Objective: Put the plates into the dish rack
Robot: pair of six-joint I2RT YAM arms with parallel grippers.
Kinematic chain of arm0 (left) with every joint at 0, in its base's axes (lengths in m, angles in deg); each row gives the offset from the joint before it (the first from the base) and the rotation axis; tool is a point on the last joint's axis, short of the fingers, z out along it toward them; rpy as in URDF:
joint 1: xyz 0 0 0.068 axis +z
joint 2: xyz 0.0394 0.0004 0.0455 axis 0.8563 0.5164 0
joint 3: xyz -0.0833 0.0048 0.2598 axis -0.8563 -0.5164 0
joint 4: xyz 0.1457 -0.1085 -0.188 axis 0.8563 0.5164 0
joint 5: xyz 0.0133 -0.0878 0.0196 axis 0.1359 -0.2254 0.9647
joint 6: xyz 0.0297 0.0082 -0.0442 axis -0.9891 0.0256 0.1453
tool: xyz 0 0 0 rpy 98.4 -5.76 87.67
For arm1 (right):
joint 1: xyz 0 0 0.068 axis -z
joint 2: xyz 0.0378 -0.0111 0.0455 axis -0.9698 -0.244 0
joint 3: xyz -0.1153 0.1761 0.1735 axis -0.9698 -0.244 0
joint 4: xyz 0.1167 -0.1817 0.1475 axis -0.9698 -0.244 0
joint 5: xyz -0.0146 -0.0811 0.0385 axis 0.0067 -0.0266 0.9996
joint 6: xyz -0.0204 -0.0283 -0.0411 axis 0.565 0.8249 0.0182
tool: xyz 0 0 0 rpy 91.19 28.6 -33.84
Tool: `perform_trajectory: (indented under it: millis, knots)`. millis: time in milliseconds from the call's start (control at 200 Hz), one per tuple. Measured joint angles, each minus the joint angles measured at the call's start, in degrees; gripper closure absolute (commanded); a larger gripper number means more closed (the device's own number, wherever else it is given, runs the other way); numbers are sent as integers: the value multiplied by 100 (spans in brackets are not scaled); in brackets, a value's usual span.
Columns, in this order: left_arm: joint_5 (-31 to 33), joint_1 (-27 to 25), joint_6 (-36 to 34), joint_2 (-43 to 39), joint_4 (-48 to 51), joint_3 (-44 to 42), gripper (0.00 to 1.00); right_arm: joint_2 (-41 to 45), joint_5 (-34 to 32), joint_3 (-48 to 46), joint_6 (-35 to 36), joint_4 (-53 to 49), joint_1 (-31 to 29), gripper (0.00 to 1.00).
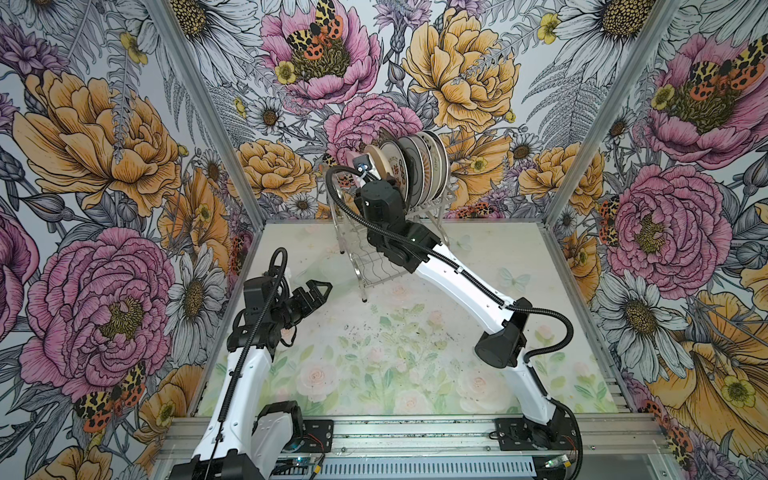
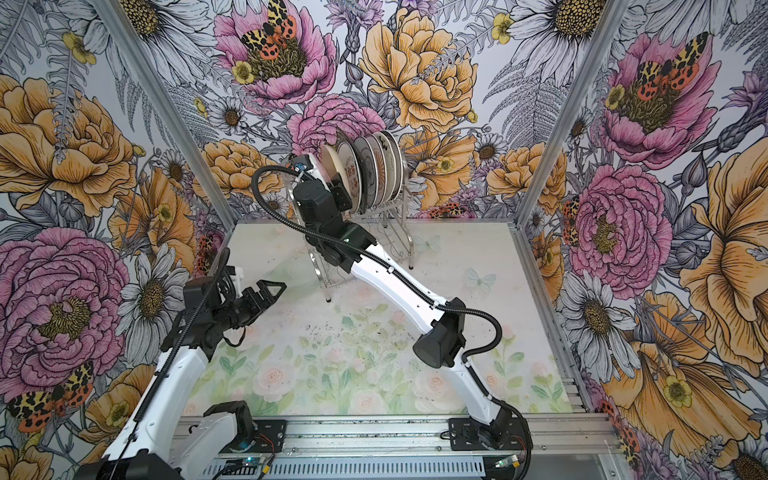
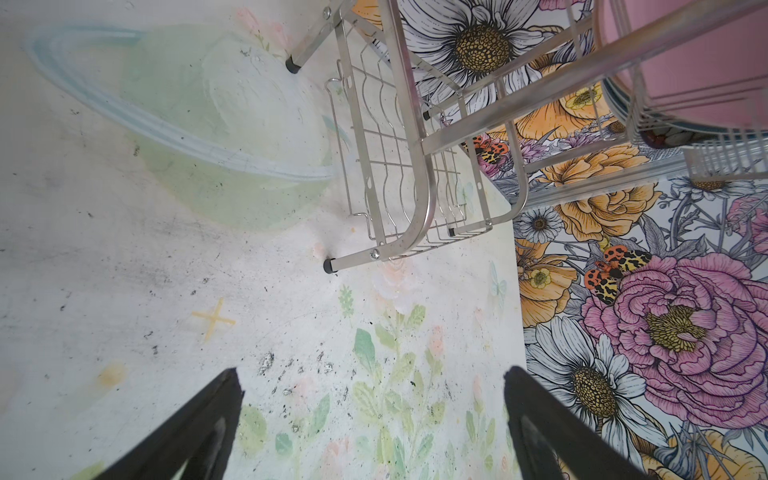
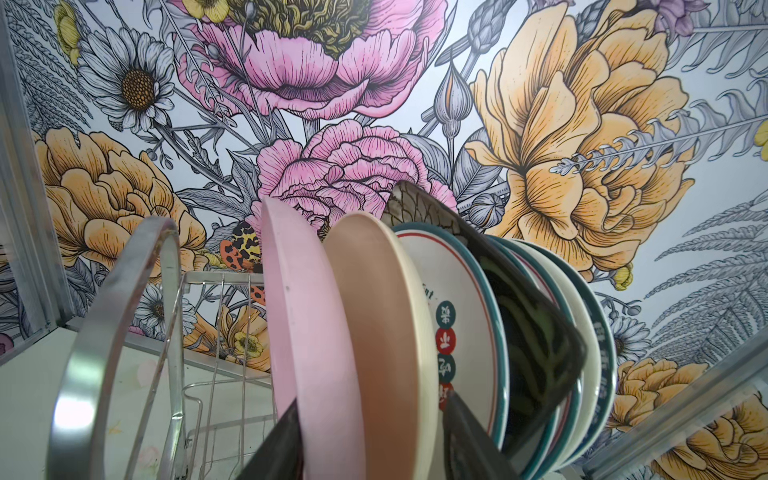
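Smooth plates (image 4: 374, 332) in wire rack (image 4: 75, 407); right fingers (image 4: 469, 440) straddle two, grip unclear; left fingers (image 3: 187, 432) wide, empty.

Dish rack (image 3: 415, 166) shiny smooth steel wire; pink plate (image 4: 307, 332), cream plate (image 4: 386, 332) between right gripper (image 4: 374, 411) fingers (image 4: 469, 440) matt, smooth; printed plate (image 4: 469, 324) beyond glossy; fingers matt black plastic; tabletop (image 3: 124, 291) matt, scuffed.

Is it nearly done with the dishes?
Nearly finished, it seems. Done: a row of plates stands on edge in the upper tier of the dish rack. In hand: the right gripper straddles the pink plate and cream plate at the row's end; gripping or letting go, I cannot tell. Left: no plate shows on the table, and the left gripper hangs open, empty.
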Motion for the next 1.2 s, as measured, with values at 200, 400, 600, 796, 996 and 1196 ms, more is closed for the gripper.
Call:
perform_trajectory:
  millis: [200, 400, 600, 796, 996, 1196]
  knots:
    - [0, -13, 0, -4, 2, 0, 1, 437, 422, -299, -280, -118, 0, 46]
    - [0, -133, 0, -4, 0, 0, 1, 632, 739, -557, -474, -214, 0, 46]
    - [2, -201, 2, -4, 2, 0, 1, 789, 1099, -887, -627, -363, 0, 46]
    - [2, -201, 2, -4, 2, 0, 1, 1049, 1510, -1097, -634, -389, -2, 44]
    - [2, -201, 2, -2, 0, 0, 1, 1161, 1939, -1322, -455, -380, 52, 43]
    - [0, -201, 2, -2, 0, 0, 1, 1093, 2411, -1366, -297, -402, 166, 44]
